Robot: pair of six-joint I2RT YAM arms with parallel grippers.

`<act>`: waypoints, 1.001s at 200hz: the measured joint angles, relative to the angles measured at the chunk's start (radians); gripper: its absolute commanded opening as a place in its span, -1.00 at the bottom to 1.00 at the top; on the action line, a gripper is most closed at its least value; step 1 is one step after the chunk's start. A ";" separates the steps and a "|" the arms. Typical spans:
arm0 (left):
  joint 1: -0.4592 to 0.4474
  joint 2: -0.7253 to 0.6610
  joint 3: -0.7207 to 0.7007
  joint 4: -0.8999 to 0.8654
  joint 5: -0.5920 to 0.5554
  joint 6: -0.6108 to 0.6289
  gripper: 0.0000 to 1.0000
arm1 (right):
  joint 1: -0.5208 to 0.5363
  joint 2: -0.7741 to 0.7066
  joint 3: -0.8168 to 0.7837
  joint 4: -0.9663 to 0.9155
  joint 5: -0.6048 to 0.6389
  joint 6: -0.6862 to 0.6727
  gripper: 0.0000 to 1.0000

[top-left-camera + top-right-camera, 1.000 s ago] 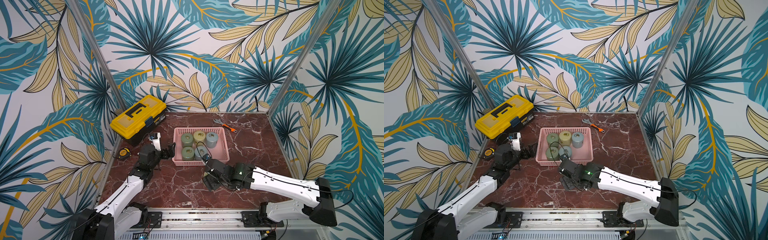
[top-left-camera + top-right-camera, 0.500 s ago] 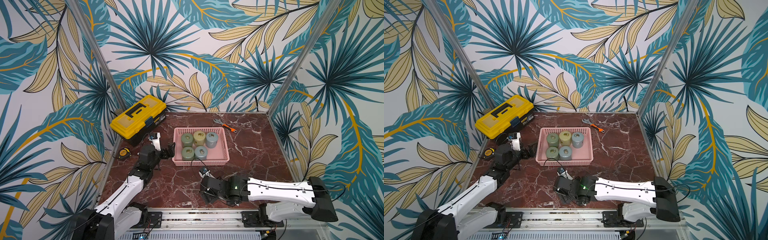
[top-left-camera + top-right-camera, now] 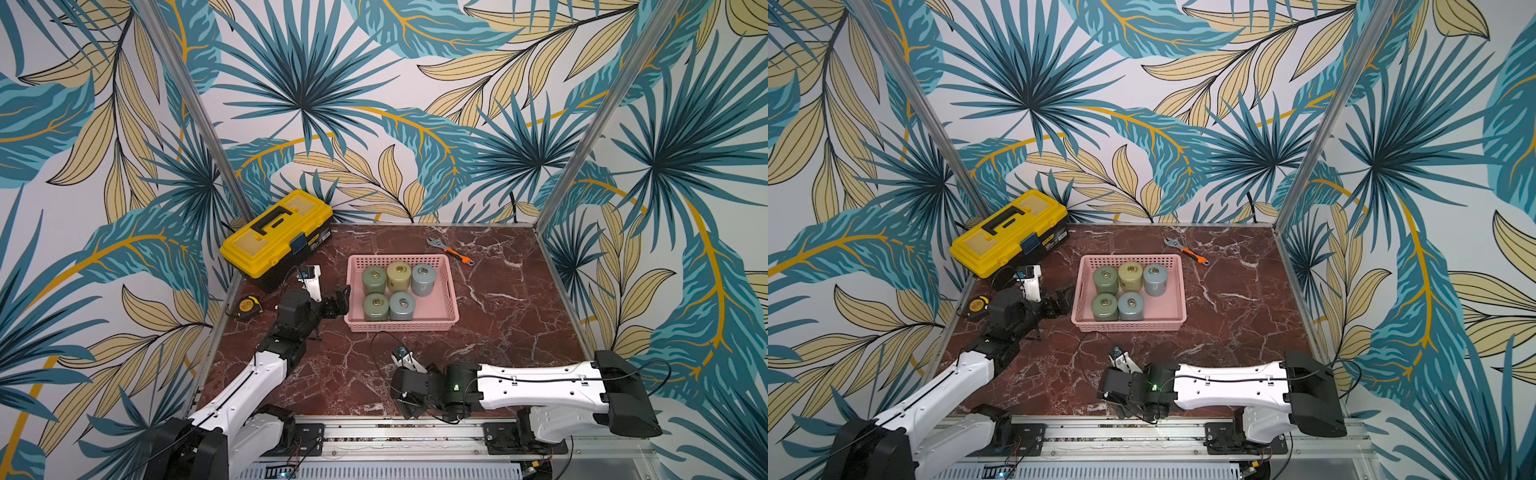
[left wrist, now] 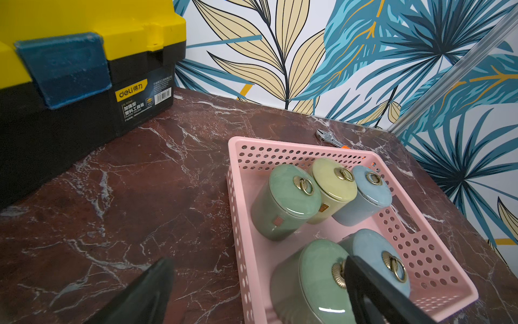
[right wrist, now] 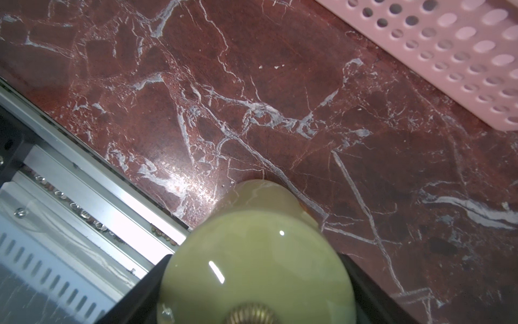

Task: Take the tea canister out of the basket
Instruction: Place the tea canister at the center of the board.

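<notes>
Mostly done: tea canister [image 5: 252, 246] out of basket [image 3: 402, 326], clamped in right gripper [image 5: 253, 283] low at counter [image 3: 498, 332]; release likely remains. Left gripper [image 3: 337, 302] spread wide, empty, beside basket.

1. Both top views are looking down from high at the front, sharing the whole red-brown marble worktop [image 3: 498, 316] [image 3: 1225, 324].
2. The left wrist view is facing the pink perforated plastic basket [image 4: 236, 202] from nearby.
3. The right wrist view is looking down closely at the worktop [image 5: 280, 84] and the basket's wall [image 5: 448, 56].
</notes>
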 measured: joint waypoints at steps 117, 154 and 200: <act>0.000 0.000 0.000 0.000 0.000 0.000 1.00 | 0.002 0.031 -0.044 0.043 0.006 0.026 -0.08; 0.000 0.000 0.000 0.000 0.000 0.000 1.00 | 0.002 0.032 -0.045 0.051 0.005 0.030 0.44; 0.000 0.000 0.000 0.000 0.000 0.000 1.00 | 0.002 0.033 -0.045 0.057 0.011 0.040 0.99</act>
